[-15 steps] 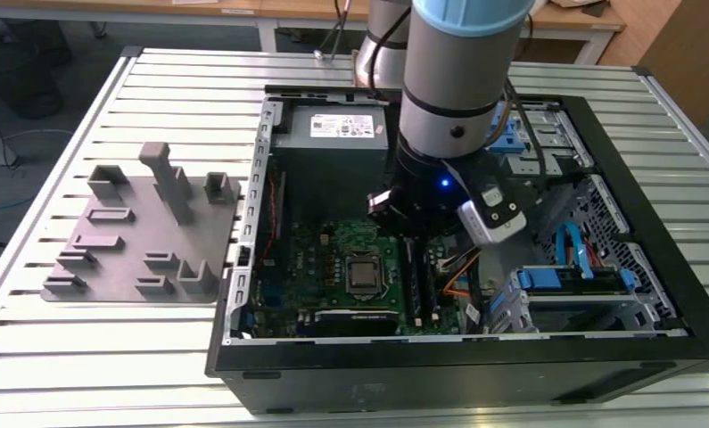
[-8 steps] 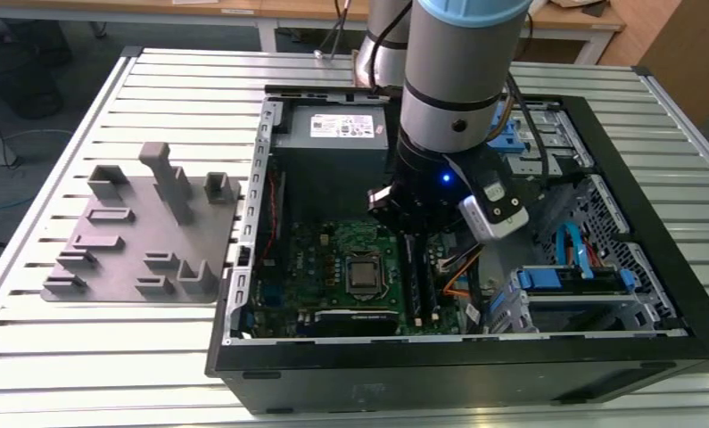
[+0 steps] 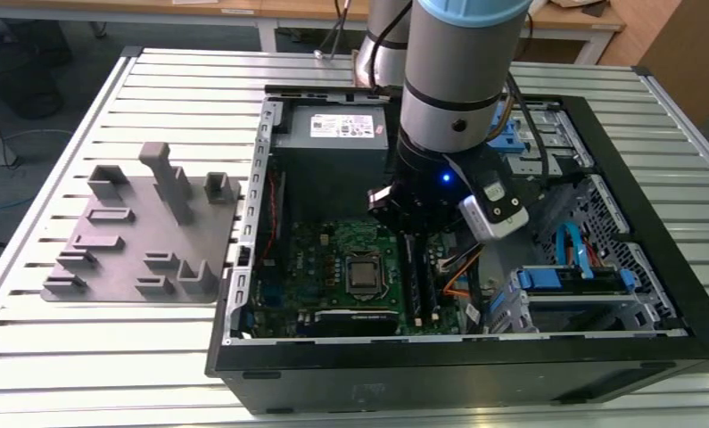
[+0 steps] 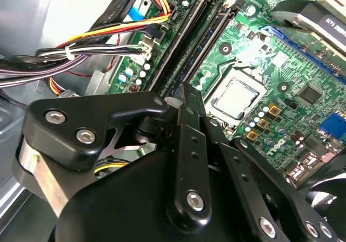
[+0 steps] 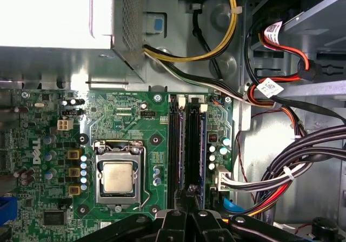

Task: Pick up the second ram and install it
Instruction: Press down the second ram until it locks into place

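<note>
My gripper (image 3: 404, 217) is lowered into the open computer case (image 3: 449, 361), over the memory slots on the green motherboard (image 3: 330, 259). Both wrist views show its black fingers (image 4: 185, 98) closed together. Their tip (image 5: 189, 194) is over the slot farther from the processor. A long dark stick with a blue-green edge, the second ram (image 5: 193, 144), lies seated in that slot (image 4: 178, 44). The slot beside it (image 5: 173, 144) also looks filled. I cannot tell whether the fingertips touch the ram.
The processor (image 5: 118, 177) sits beside the slots. Bundled cables (image 5: 292, 177) run along the slots' other side. In the exterior view, the power supply (image 3: 330, 129) is at the case's far end and blue drive bays (image 3: 568, 276) on the right. A grey fixture plate (image 3: 134, 236) stands left.
</note>
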Available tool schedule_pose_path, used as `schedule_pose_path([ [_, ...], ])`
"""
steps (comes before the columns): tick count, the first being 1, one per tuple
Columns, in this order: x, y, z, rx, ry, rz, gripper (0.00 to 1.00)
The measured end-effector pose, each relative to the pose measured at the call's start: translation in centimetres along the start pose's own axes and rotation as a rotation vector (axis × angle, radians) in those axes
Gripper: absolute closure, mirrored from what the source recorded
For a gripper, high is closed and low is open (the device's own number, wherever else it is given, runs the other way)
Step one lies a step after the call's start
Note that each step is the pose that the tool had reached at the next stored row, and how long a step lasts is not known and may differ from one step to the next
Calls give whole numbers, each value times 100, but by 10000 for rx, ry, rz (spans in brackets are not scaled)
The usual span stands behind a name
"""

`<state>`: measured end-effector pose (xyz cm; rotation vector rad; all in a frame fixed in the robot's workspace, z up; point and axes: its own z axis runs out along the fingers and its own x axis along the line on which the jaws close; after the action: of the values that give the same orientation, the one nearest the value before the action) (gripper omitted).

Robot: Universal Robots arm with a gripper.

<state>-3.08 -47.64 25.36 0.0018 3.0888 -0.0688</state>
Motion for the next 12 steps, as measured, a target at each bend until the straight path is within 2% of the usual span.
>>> schedule_pose_path([
  [3, 0, 0, 3, 1, 1, 0, 89],
  [7, 2, 25, 38, -111, 0, 6, 89],
  [10, 5, 97, 88, -116, 1, 6, 89],
  [12, 7, 175, 123, -119, 1, 6, 89],
])
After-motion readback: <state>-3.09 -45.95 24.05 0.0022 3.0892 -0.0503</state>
